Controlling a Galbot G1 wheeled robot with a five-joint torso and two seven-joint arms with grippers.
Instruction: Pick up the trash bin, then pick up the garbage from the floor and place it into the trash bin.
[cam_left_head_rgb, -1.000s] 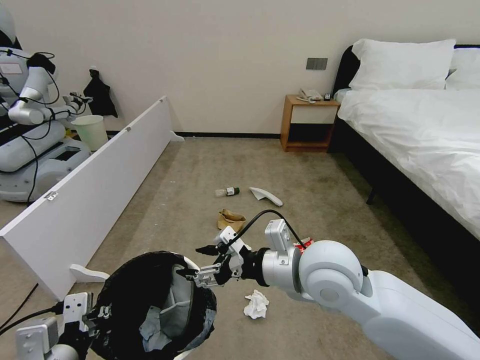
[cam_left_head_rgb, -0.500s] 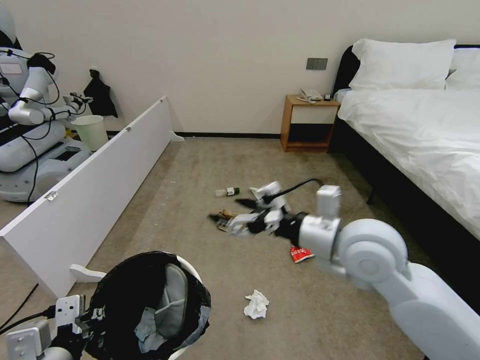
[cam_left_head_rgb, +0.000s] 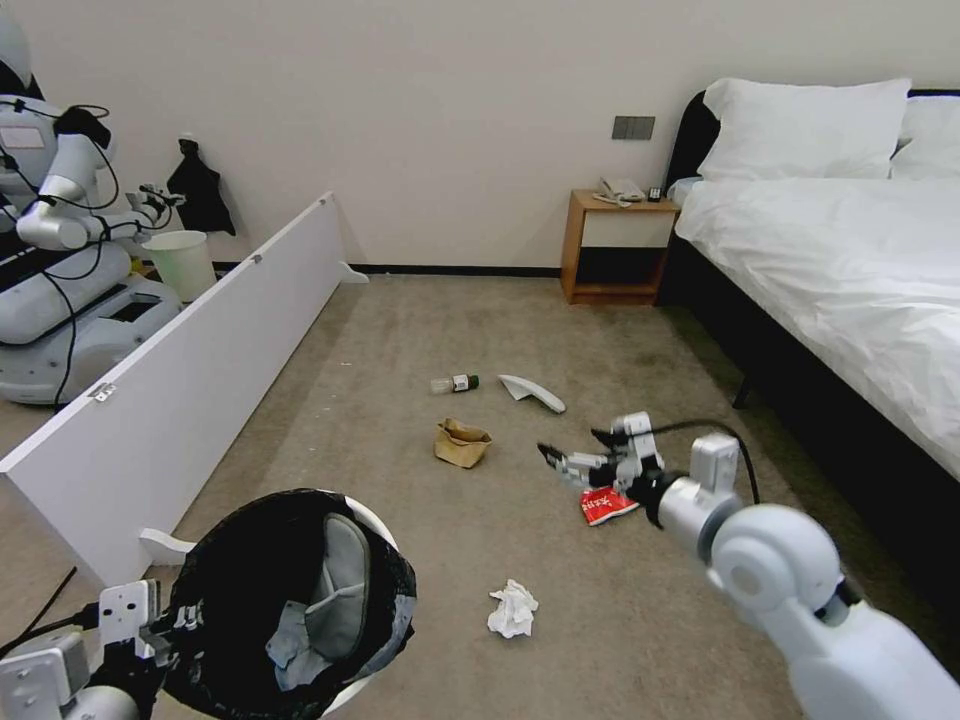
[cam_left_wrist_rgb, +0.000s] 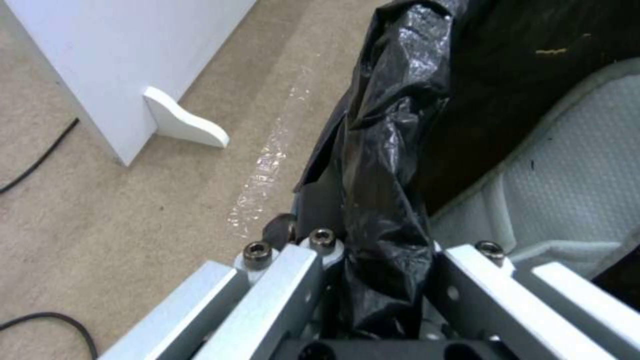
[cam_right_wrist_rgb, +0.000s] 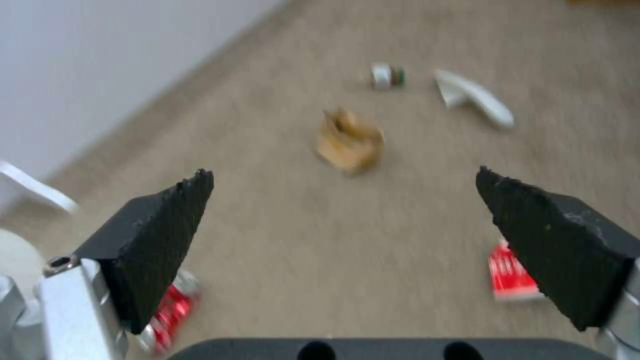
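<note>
The right arm (cam_left_head_rgb: 800, 600) is showing smooth white shells with a round joint cap and a black cable looping over its wrist. The right gripper (cam_right_wrist_rgb: 343, 200) is wearing black wedge-shaped pads on silver fingers. The left gripper (cam_left_wrist_rgb: 373, 280) is showing pale metal bars with dark screws.

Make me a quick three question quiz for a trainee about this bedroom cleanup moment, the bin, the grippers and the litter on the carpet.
1. True or false: the right gripper is open.
2. The left gripper pinches: A) the trash bin at its liner, B) the brown paper bag, C) the tissue.
3. Which red item lies just below the right gripper in the head view?

Key: 1 true. 2 A. 3 the red wrapper.
</note>
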